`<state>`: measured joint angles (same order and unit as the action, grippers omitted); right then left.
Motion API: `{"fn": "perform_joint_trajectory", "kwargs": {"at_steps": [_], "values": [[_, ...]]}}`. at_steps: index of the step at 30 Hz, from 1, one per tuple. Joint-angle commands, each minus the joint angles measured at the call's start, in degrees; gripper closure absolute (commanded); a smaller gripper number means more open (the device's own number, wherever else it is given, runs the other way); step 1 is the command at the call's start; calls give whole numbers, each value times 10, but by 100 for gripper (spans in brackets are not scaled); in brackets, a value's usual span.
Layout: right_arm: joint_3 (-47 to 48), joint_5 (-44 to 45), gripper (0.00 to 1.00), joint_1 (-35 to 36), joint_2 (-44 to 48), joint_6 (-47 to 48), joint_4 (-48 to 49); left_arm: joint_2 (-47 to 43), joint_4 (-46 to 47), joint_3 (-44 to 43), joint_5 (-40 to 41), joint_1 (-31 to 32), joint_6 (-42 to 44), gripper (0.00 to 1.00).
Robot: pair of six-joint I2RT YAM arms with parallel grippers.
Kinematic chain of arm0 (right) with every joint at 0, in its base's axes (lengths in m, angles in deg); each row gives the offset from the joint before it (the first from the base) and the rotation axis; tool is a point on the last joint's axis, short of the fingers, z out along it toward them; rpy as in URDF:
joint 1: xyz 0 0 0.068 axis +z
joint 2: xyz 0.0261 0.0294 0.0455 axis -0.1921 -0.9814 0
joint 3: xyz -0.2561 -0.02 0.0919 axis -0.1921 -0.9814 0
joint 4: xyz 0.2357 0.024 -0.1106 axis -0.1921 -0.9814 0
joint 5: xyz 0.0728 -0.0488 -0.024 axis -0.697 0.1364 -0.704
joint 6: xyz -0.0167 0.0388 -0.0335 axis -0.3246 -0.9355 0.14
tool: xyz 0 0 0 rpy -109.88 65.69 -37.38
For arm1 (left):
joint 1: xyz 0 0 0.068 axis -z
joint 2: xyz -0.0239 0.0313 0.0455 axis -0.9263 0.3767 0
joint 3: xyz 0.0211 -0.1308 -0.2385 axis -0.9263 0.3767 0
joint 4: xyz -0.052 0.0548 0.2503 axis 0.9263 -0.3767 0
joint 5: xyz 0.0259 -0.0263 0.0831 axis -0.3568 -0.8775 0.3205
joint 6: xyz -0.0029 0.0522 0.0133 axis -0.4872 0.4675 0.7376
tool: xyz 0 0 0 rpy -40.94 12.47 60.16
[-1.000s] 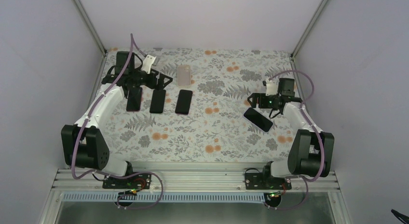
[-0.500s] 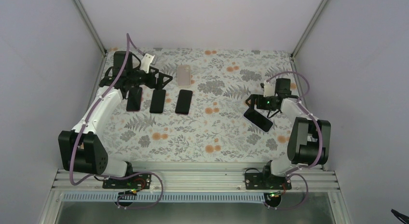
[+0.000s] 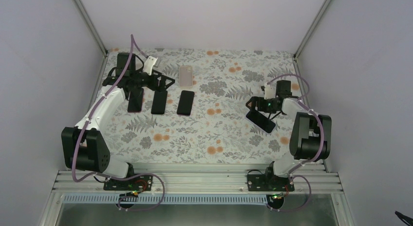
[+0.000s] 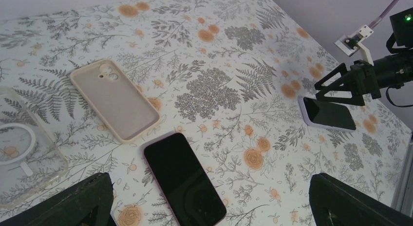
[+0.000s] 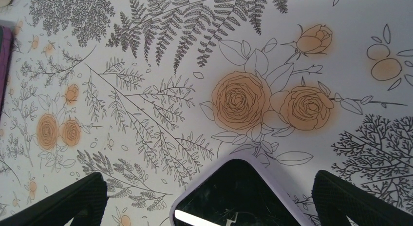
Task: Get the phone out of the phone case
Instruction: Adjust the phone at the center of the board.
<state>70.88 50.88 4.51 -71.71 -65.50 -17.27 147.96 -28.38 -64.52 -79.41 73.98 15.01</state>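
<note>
A black phone in a lavender case (image 3: pixel 261 121) lies face up on the floral table at the right. It also shows in the right wrist view (image 5: pixel 243 197) and in the left wrist view (image 4: pixel 329 113). My right gripper (image 3: pixel 257 108) hangs open just above its far end, and the fingers (image 5: pixel 73 201) straddle the corner without touching it. My left gripper (image 3: pixel 162 84) is open and empty at the far left, above a black phone (image 4: pixel 184 179).
Three black phones (image 3: pixel 159 102) lie in a row at the far left. An empty beige case (image 4: pixel 114 99) and a clear case (image 4: pixel 24 148) lie behind them. Grey walls close the table on three sides.
The right arm has folded back and its gripper has shifted slightly left over the cased phone's far end. The left gripper has barely moved. No object has moved.
</note>
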Motion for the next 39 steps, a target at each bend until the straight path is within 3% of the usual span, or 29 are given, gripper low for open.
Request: {"fn": "perform_joint_trajectory", "kwargs": {"at_steps": [1, 4, 11, 16, 24, 39], "values": [[19, -17, 1, -5, -16, -12, 8, -3, 13, -12, -12, -5, 0, 0], [32, -8, 1, -5, -15, 17, -16, -6, 12, -13, -16, -5, 4, 0], [63, 17, 1, -34, 36, 325, -184, -20, 18, -2, -27, -6, 4, 0], [57, 75, 1, -48, 40, 431, -223, -32, 36, 10, -37, -6, -12, 0], [62, 100, 1, -42, 22, 465, -262, -40, 31, -1, -39, -6, -12, 0], [32, 180, 1, -12, -12, 471, -222, -58, 47, 6, -48, -6, -29, 0]]}}
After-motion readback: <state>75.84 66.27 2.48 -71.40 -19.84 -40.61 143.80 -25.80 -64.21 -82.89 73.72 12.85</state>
